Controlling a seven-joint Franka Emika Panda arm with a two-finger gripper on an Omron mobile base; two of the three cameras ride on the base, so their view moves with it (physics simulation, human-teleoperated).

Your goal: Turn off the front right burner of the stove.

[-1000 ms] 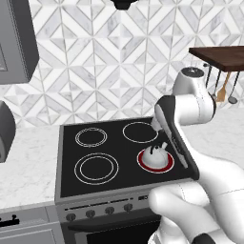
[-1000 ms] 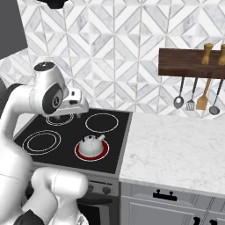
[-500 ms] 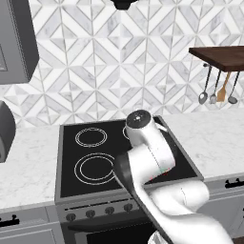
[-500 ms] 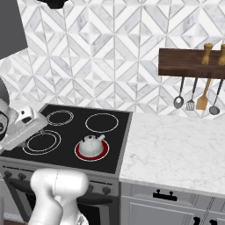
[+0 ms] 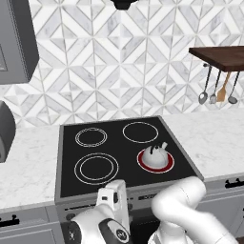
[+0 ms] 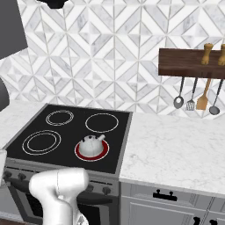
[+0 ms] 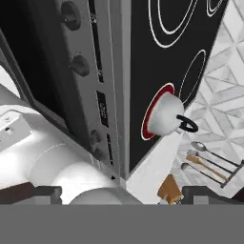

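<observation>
The stove (image 5: pixel 125 188) stands between two marble counter (image 6: pixel 176 149) sections, its flat black glass top carrying four white-ringed burners. The front right burner (image 5: pixel 155 162) glows red; in the right base view it appears at (image 6: pixel 91 150), and in the rolled hand view at (image 7: pixel 151 113). A white kettle (image 5: pixel 155 155) with a dark handle sits on this burner, covering most of the red disc. The three remaining burners are plain black. A row of dark knobs (image 7: pixel 79 65) runs along the grey steel front panel, seen in the hand view on the left of the glass, with two smaller ones (image 7: pixel 96 145) lower down near the robot's white body. The gripper (image 7: pixel 119 193) sits low in front of the stove's front panel, apart from the knobs; its dark fingertips (image 7: pixel 43 192) rise at the bottom edge of the hand view, well apart from each other, with nothing between them. On the tiled wall to the right, a wooden shelf (image 6: pixel 191 63) holds hanging utensils (image 6: pixel 195 96), including a ladle and a spatula.
</observation>
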